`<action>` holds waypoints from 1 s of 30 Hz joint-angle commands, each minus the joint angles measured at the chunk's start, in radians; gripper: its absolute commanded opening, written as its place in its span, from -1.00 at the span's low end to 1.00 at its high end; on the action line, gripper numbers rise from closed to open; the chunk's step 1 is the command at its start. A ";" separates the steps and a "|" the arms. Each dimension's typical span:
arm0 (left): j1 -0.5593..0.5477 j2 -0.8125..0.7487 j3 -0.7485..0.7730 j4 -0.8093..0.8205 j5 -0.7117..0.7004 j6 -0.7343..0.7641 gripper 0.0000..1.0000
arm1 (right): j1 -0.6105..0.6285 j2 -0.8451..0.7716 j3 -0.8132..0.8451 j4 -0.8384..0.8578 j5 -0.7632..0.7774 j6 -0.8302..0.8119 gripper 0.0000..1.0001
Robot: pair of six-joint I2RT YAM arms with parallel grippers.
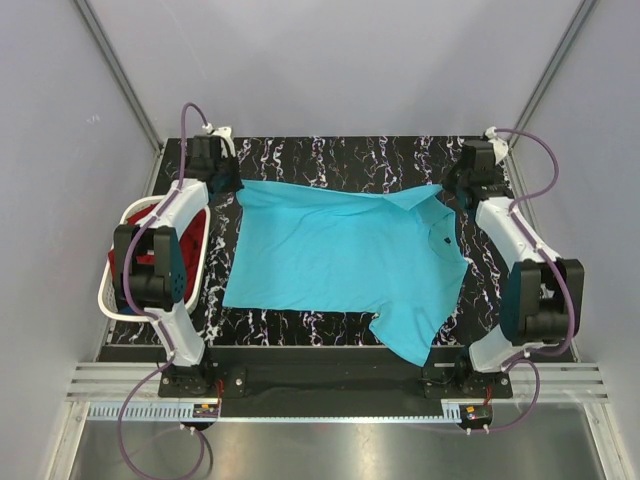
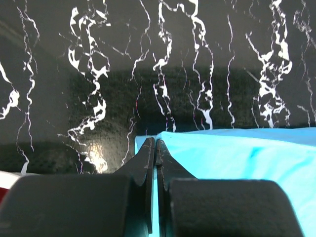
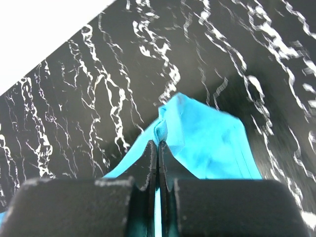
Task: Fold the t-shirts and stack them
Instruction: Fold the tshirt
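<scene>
The soft turquoise-blue collared cloth t-shirt lay spread on the black marbled table. It was light and limp, so it was best taken by its corners. My left gripper was pinched shut on a far corner, and my right gripper on what looked like cloth beside the collar.

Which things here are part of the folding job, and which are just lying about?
Part of the job:
- turquoise t-shirt, spread flat, far corners pinched by the left gripper and right gripper
- dark red t-shirt, bunched in the basket

Just there:
- white laundry basket
- black marbled table
</scene>
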 commanded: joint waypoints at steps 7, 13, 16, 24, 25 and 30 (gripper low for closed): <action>0.001 -0.065 -0.061 -0.012 -0.017 0.024 -1.00 | -0.003 -0.165 -0.217 -0.033 0.023 0.127 -1.00; -0.013 -0.066 -0.102 -0.010 -0.081 0.068 -1.00 | -0.001 -0.212 -0.327 0.001 -0.006 0.145 -1.00; -0.032 -0.075 -0.116 -0.012 -0.122 0.093 -1.00 | -0.003 -0.227 -0.376 0.006 0.014 0.150 -1.00; -0.093 -0.062 -0.144 -0.024 -0.207 0.126 -1.00 | -0.003 -0.263 -0.429 0.026 -0.015 0.121 -1.00; -0.098 -0.058 -0.145 -0.024 -0.225 0.128 -1.00 | -0.003 -0.258 -0.433 0.026 -0.020 0.116 -1.00; -0.110 -0.049 -0.144 -0.027 -0.271 0.137 -1.00 | -0.003 -0.270 -0.461 0.017 -0.040 0.122 -1.00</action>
